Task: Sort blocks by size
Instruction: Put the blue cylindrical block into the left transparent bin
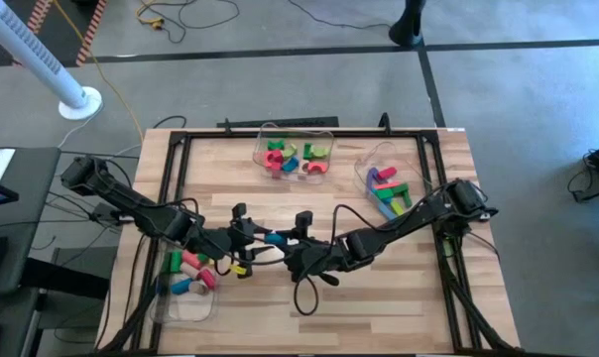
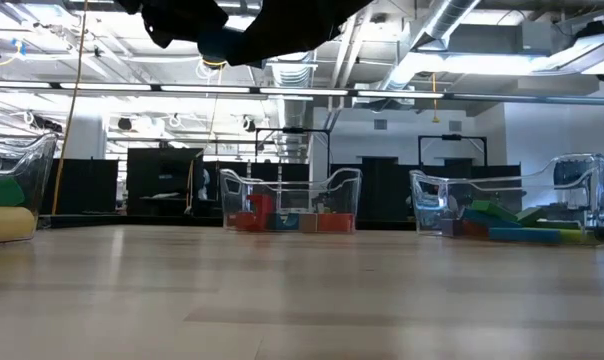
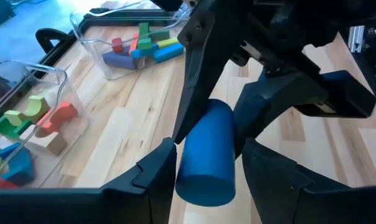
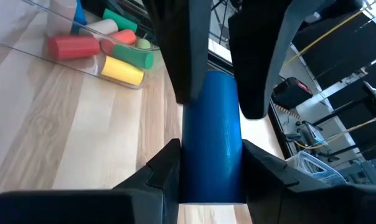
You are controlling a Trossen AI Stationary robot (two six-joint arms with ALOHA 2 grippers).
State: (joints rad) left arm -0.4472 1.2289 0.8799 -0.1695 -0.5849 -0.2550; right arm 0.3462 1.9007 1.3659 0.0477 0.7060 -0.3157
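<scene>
Blue smooth cylinder point(image 3: 206, 155) gripped in the right claw, left claw point(image 3: 206, 168) closing around it.

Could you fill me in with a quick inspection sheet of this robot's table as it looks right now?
Surface: wooden table, bare at the front.
Job's things: blue cylinder held in the right claw; other blocks lie in three clear bins.
Clutter: nothing seen.
Grippers: right claw shut on the blue cylinder, left claw closing around it, above mid-table.
Cables: black cables loop under the arms; yellow cord on the floor.
Surroundings: grey floor, white pole stand.
</scene>
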